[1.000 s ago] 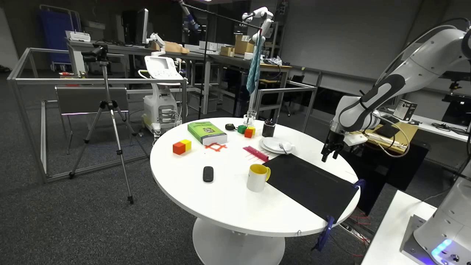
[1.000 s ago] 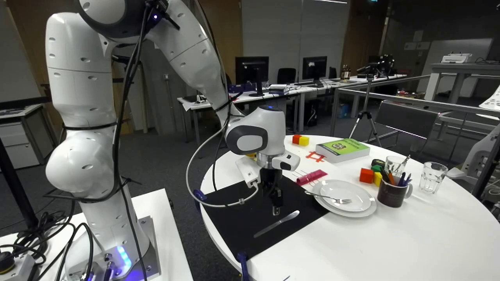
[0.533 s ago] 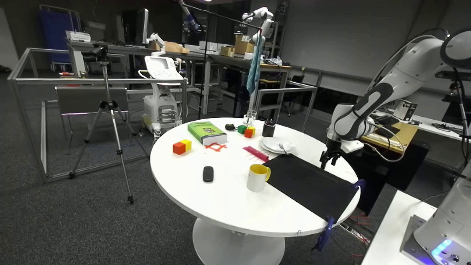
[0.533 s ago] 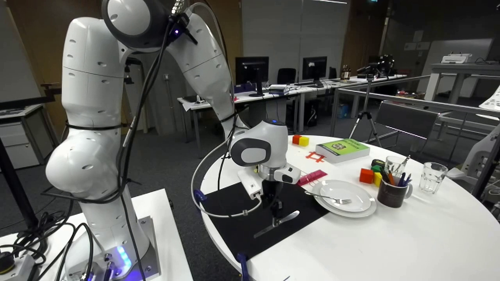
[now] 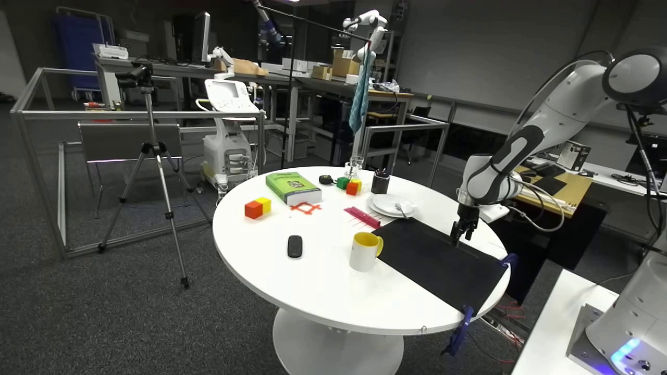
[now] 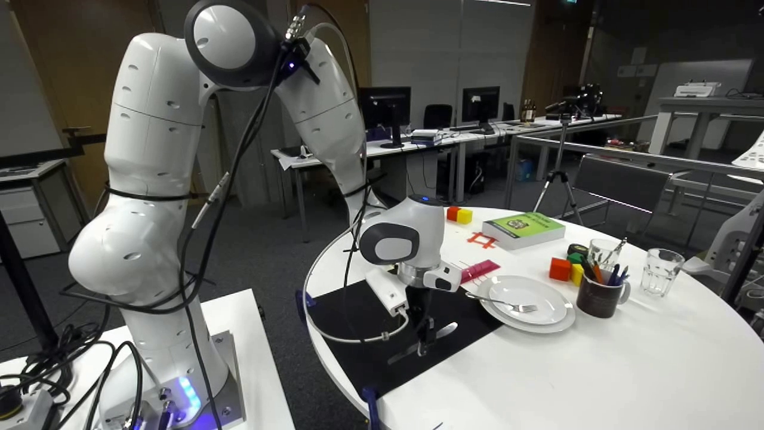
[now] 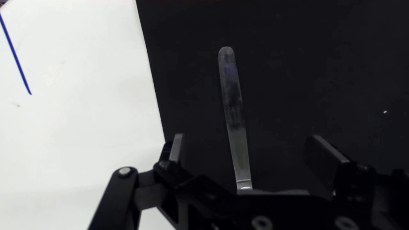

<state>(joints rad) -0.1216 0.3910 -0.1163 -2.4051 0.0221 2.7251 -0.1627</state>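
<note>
My gripper (image 7: 246, 143) is open in the wrist view, its two fingers wide apart with nothing gripped. A silver table knife (image 7: 234, 105) lies flat on the black mat (image 7: 287, 80) and runs between the fingers, touching neither in that view. Its lower end is hidden behind the gripper body. Seen in an exterior view, the gripper (image 6: 425, 343) is low over the middle of the knife (image 6: 446, 329); whether the fingertips touch the mat I cannot tell. From another side, the gripper (image 5: 461, 238) hangs over the mat's far part.
Stacked white plates (image 6: 531, 289) with a fork (image 6: 507, 303) stand beside the mat. Near them are a dark mug of pens (image 6: 598, 298), glasses (image 6: 661, 272) and colored blocks (image 6: 560, 269). A yellow-lined mug (image 5: 363, 252) stands by the mat's edge. Blue clamps (image 5: 461, 330) grip the table rim.
The arm has come down. My gripper is now lower, over the knife, where before it hung higher above the mat. The fingers have stayed open.
</note>
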